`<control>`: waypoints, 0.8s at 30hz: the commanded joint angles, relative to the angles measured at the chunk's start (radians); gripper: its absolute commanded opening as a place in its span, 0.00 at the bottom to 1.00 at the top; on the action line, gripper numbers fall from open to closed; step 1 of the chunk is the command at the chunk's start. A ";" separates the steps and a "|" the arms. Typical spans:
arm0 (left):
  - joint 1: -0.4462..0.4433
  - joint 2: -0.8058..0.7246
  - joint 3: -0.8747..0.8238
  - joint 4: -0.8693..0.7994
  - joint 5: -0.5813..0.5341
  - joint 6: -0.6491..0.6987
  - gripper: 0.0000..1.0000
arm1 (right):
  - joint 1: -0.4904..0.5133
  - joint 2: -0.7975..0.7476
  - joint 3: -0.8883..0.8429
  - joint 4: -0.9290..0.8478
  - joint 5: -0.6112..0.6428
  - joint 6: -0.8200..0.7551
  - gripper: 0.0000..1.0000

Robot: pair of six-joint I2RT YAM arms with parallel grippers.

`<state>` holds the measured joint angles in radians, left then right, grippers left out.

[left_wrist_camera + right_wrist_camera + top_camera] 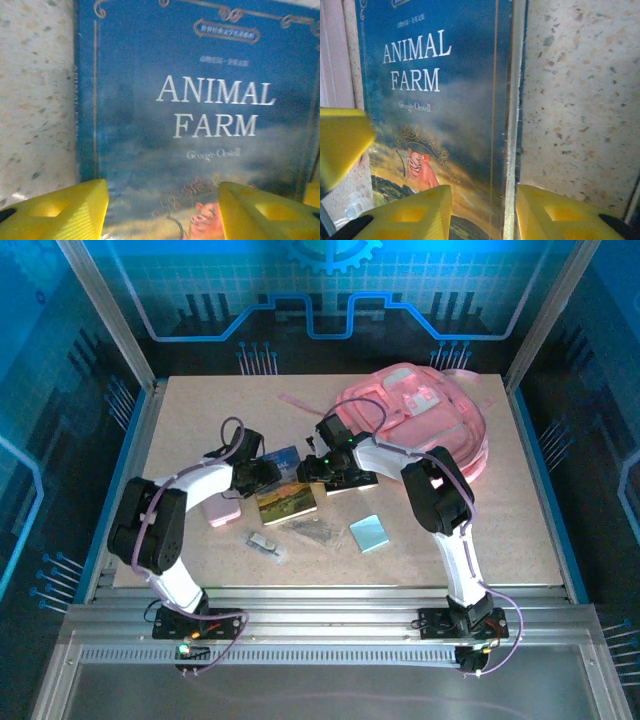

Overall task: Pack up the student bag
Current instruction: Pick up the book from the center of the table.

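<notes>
Pink fabric bag [440, 425] lay at the upper right of the tabletop [520, 540], close to the work. Whether its mouth was open could not be told.

Both arms met over one book [288, 502], Animal Farm, lying flat at centre frame.
- Left end effector [161, 192]: fingers parted over the cover, nothing clamped.
- Right end effector [482, 195]: fingers straddled the book's long edge, one over the cover, one over bare tabletop. Not yet pinched.

Risks, as judged:
- A thin book flat on a hard surface could make the fingertips scrape the tabletop or skid off the cover rather than get under the edge.
- Another yellow finger [340, 145] showed at the left of the right wrist view, near; the two arms could knock together if both closed in.
- If only the cover were caught, the book could fan open and drop.
- A pink case [222, 512] and a clear packet [265, 540] lay near the book and could be swept aside.
</notes>
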<state>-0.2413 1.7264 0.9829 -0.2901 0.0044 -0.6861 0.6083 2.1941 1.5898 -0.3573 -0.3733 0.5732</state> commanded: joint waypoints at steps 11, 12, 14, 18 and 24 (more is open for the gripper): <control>-0.003 0.106 -0.016 0.069 0.043 -0.032 0.58 | 0.016 -0.031 0.012 0.089 -0.141 0.063 0.32; -0.003 0.103 -0.018 0.067 0.045 -0.032 0.59 | 0.016 -0.026 0.013 0.088 -0.136 0.068 0.31; -0.003 0.094 -0.014 0.061 0.046 -0.032 0.59 | 0.015 -0.020 0.016 0.084 -0.132 0.079 0.26; -0.003 0.052 0.012 0.018 0.040 -0.014 0.72 | 0.006 -0.037 0.013 0.092 -0.144 0.100 0.12; 0.004 -0.037 0.073 -0.055 -0.010 0.027 0.83 | -0.026 -0.084 0.003 0.096 -0.184 0.129 0.00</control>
<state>-0.2420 1.7432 1.0229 -0.2512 0.0250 -0.6922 0.6010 2.1765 1.5841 -0.2714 -0.5198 0.6823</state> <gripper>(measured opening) 0.827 0.071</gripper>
